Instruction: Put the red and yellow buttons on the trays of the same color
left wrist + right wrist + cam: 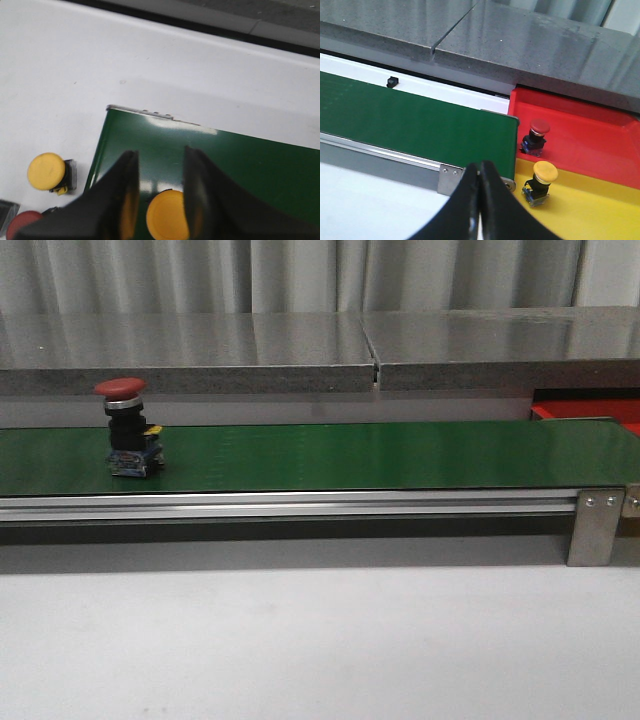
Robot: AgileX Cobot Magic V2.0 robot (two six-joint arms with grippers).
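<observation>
So far one red button (538, 134) sits in the red tray (600, 145) and one yellow button (540, 181) in the yellow tray (580, 215) — another red button (128, 430) rides the green belt (350, 455), a yellow button (167, 215) lies between the released left pincer (160, 200), right pincer (480, 200) clenched empty.

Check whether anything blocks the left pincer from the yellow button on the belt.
Nothing visible does. The left pincer is open, and the yellow button lies on the green belt right between its fingers, with no other object in the gap.
</observation>
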